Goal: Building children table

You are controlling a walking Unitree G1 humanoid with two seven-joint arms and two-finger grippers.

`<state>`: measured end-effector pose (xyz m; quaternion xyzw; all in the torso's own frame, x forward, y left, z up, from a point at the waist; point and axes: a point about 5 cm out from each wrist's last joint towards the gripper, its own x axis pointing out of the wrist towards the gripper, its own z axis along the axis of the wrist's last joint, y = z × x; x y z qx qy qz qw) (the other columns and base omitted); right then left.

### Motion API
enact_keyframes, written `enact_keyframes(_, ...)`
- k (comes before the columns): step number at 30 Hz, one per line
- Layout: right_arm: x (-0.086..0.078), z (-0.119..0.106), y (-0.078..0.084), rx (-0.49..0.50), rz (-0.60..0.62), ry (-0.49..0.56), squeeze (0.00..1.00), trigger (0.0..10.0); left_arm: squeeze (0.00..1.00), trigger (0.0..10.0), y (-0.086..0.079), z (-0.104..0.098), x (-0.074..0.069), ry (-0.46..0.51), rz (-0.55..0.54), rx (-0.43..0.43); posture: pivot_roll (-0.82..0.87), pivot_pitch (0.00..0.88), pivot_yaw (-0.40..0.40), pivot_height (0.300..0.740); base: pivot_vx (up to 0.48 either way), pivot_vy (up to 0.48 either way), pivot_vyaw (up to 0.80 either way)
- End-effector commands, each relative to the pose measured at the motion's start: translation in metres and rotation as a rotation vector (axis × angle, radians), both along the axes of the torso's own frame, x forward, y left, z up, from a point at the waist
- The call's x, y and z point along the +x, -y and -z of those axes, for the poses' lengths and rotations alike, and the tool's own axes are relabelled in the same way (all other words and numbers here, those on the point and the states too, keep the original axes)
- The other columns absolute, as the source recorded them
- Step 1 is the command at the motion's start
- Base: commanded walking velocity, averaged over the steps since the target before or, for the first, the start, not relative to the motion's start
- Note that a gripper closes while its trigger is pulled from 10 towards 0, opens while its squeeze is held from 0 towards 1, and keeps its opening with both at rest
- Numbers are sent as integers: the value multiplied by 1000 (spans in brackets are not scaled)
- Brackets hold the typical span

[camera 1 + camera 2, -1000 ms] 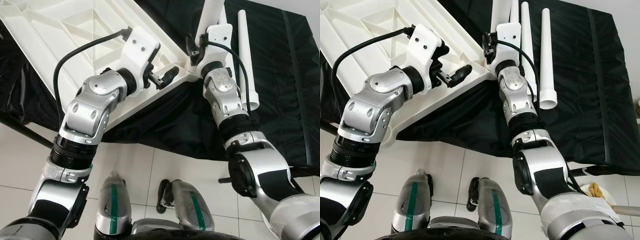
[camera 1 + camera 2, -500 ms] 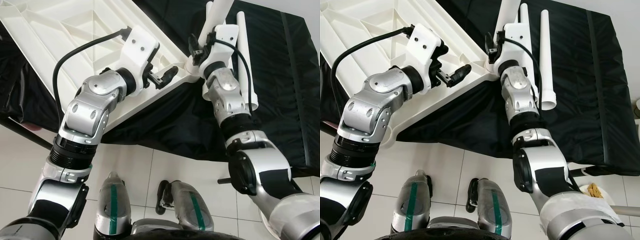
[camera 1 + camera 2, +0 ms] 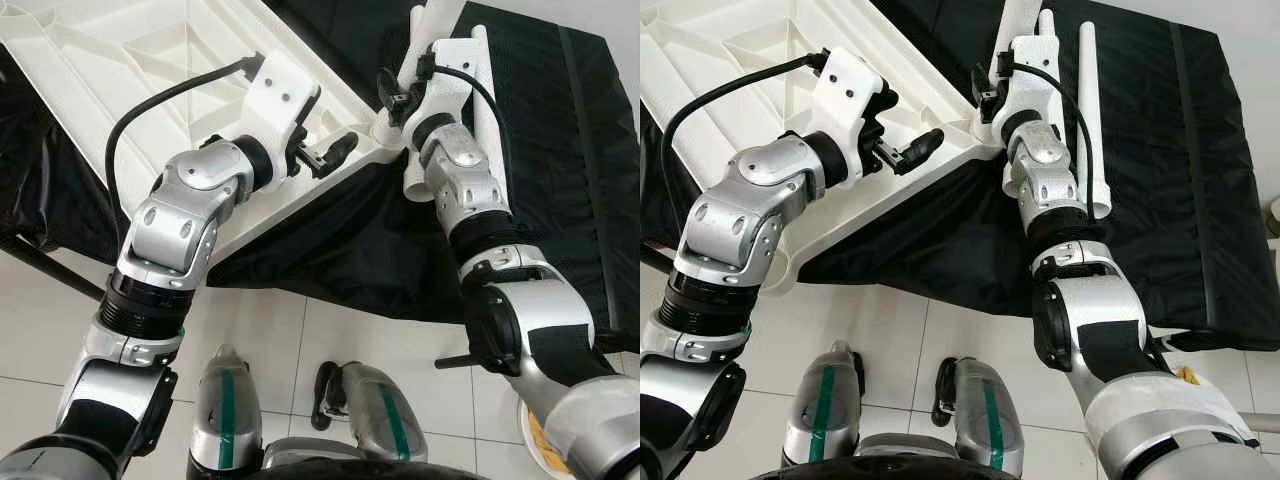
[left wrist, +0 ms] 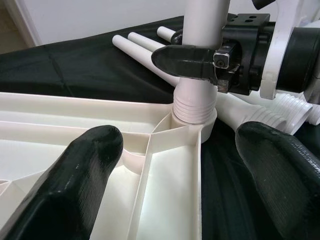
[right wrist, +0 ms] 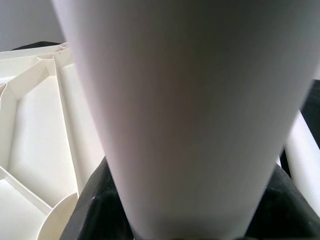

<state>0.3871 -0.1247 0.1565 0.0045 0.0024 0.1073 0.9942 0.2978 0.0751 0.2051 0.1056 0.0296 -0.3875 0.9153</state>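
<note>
Black cloth under upturned tabletop (image 3: 150, 70). Right gripper (image 4: 200, 57) clamps table leg (image 4: 202, 30) at corner socket (image 4: 195, 122), 12 o'clock of open left gripper (image 3: 335, 152); cross-threading risk if leg tilts.

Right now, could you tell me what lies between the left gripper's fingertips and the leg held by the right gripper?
Only the tabletop's ribbed underside and its corner socket; the left wrist view shows the left gripper open, facing the leg clamped by the right gripper.

Head stereo pair looking down, wrist cameras close on shared table corner (image 4: 192, 127)
</note>
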Motion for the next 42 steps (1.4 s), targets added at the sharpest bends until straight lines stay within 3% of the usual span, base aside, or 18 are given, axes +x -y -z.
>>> enact_keyframes(1, -20, 64, 13, 49, 54, -307, 0, 10000, 0, 10000, 1, -3, -1, 17, -17, 9, 186, 70, -76, 740, 0, 0, 0)
enact_keyframes(10, -20, 67, 18, 233, 90, -357, 0, 10000, 0, 10000, 2, -3, -2, 13, -12, 10, 183, 72, -71, 740, 0, 0, 0)
enact_keyframes(22, -18, 63, 23, 235, 103, -334, 0, 10000, 0, 10000, 4, -2, -2, 11, -7, 7, 179, 74, -72, 740, 0, 0, 0)
enact_keyframes(26, -16, 54, 17, 248, 65, -278, 0, 10000, 0, 10000, 4, -2, -2, 11, -10, 6, 182, 76, -75, 740, 0, 0, 0)
enact_keyframes(30, -10, 23, 11, 289, -8, -99, 0, 10000, 0, 10000, 3, -2, -2, 8, -15, 5, 183, 76, -77, 740, 0, 0, 0)
enact_keyframes(42, -7, -23, 14, 339, -141, 84, 0, 10000, 0, 10000, 2, -1, -1, 10, -16, 1, 178, 72, -82, 740, 0, 0, 0)
